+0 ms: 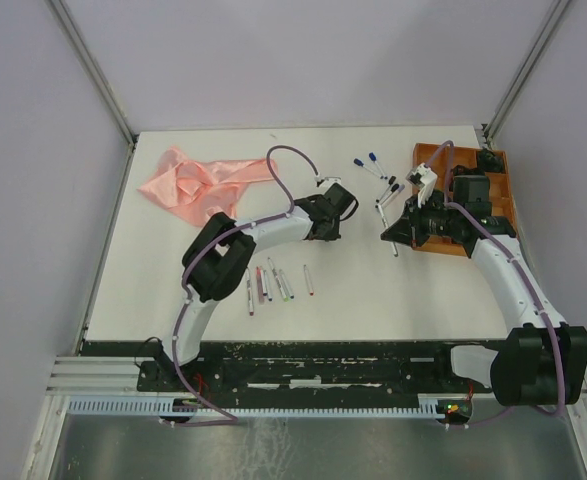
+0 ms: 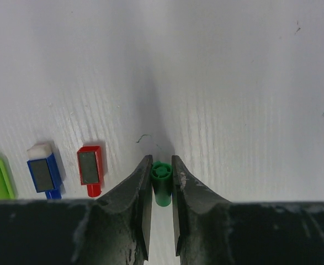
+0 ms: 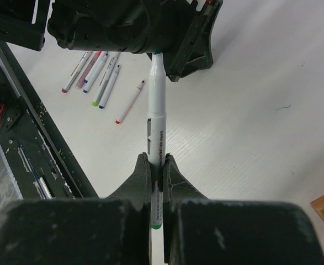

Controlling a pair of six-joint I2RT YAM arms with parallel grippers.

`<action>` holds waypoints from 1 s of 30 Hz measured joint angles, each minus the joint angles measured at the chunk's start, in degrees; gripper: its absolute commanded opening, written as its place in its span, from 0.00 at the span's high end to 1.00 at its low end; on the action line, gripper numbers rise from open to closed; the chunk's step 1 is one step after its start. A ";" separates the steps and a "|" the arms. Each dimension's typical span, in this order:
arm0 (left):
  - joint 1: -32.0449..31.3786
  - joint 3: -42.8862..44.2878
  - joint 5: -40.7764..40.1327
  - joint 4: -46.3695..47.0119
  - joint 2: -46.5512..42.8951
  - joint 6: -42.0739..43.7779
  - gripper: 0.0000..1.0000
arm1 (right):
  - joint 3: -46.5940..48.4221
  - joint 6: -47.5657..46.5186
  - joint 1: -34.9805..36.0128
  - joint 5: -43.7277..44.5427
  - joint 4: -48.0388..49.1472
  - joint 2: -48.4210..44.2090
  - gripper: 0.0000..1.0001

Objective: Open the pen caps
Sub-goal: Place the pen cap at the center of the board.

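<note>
Green cap (image 2: 162, 187) low centre in left wrist view, pinched in left pincer (image 2: 162, 170). Right pincer (image 3: 157, 165) shut narrow on white pen (image 3: 157, 105), mid-frame, tip up. Spare pens (image 1: 273, 285) on bench (image 1: 413, 290), lower left of top view

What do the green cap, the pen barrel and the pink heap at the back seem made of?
Green cap: moulded plastic by its look, smooth, with a ribbed hollow end. Pen barrel: white plastic, slightly glossy, with printed lettering. Pink cloth: thin fabric, perhaps satin, judging by its soft folds and faint sheen.
</note>
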 measured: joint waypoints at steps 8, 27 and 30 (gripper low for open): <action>0.02 1.57 -2.60 -2.80 0.90 0.85 0.68 | 0.00 0.28 -0.07 -0.42 0.02 -0.11 1.00; 0.09 0.68 -2.91 -3.54 -1.25 0.96 0.64 | -1.38 4.20 -0.15 -6.75 3.80 -0.11 1.00; 0.09 -4.57 -2.84 -1.99 -7.65 0.94 0.64 | -2.93 6.67 0.11 -8.70 5.99 -0.11 1.00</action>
